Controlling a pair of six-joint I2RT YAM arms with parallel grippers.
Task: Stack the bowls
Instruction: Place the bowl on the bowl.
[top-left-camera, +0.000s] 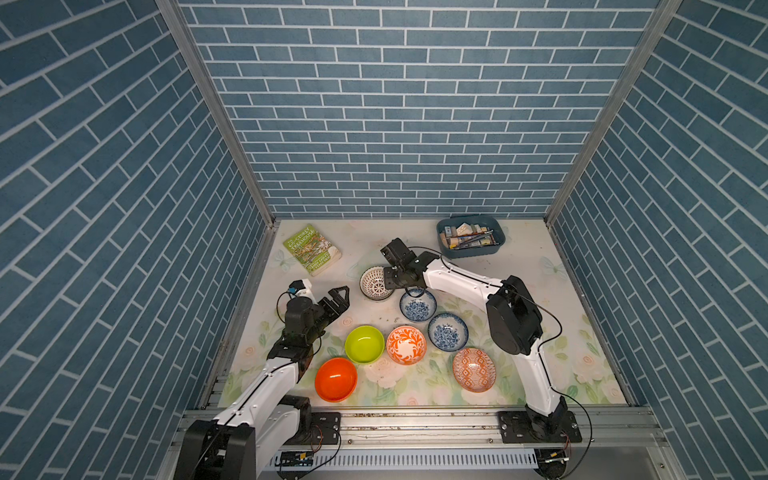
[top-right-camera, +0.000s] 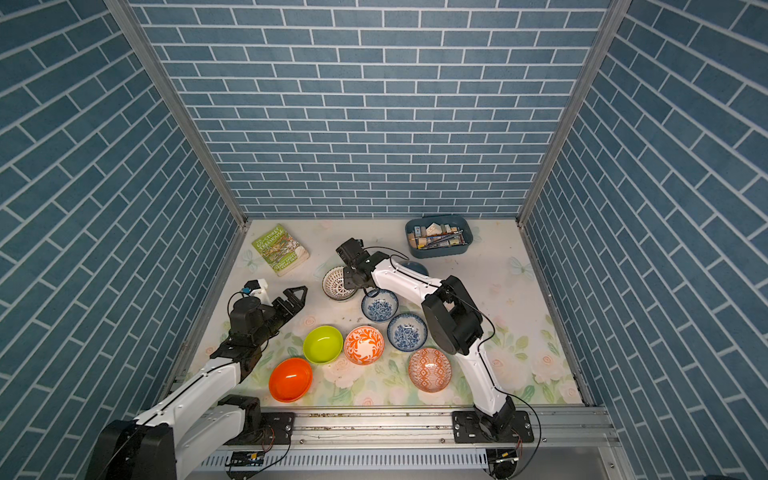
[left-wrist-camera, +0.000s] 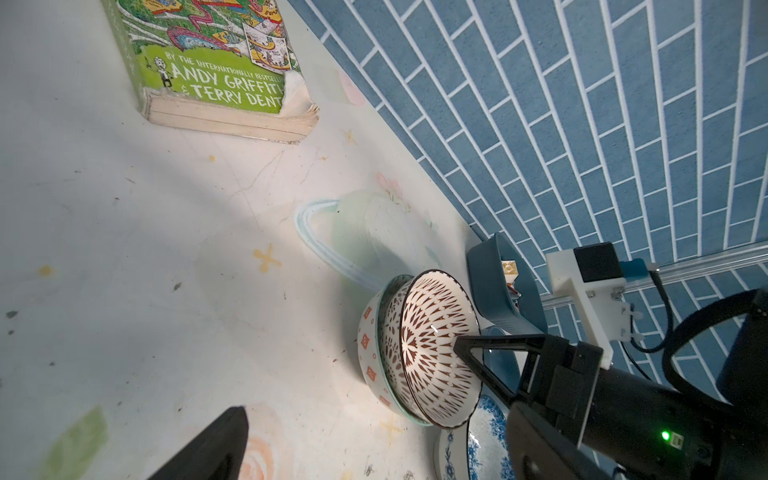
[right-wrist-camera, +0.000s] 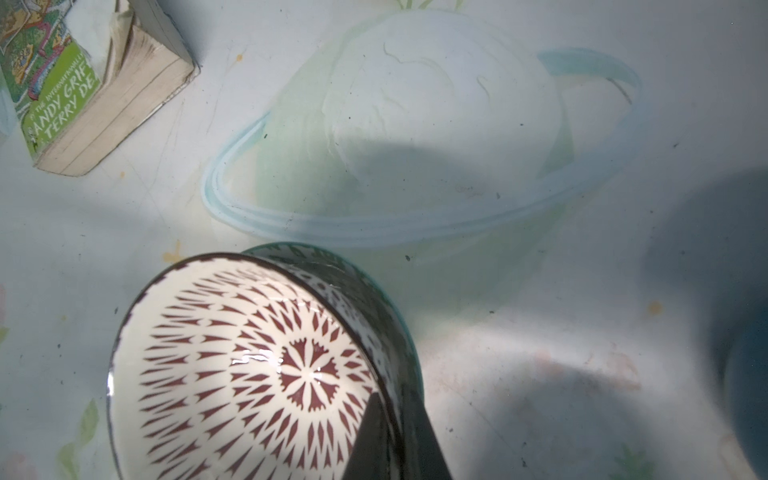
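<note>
My right gripper (top-left-camera: 390, 283) (right-wrist-camera: 395, 436) is shut on the rim of the white bowl with the dark lattice (top-left-camera: 372, 281) (right-wrist-camera: 249, 374). That bowl is tilted and sits partly inside a teal-rimmed patterned bowl (left-wrist-camera: 369, 353). Two blue-floral bowls (top-left-camera: 417, 306) (top-left-camera: 447, 332) lie beside it. A plain blue bowl (top-right-camera: 416, 268) is half hidden behind the right arm. Nearer the front lie the lime bowl (top-left-camera: 364, 344), the orange bowl (top-left-camera: 336, 379) and two orange-patterned bowls (top-left-camera: 406, 345) (top-left-camera: 474, 370). My left gripper (top-left-camera: 337, 302) is open and empty, left of the lattice bowl.
A green paperback book (top-left-camera: 311, 249) lies at the back left. The blue tray (top-left-camera: 469, 253) of pencils stands at the back right. Blue brick walls close in three sides, and a metal rail (top-left-camera: 415, 419) runs along the front.
</note>
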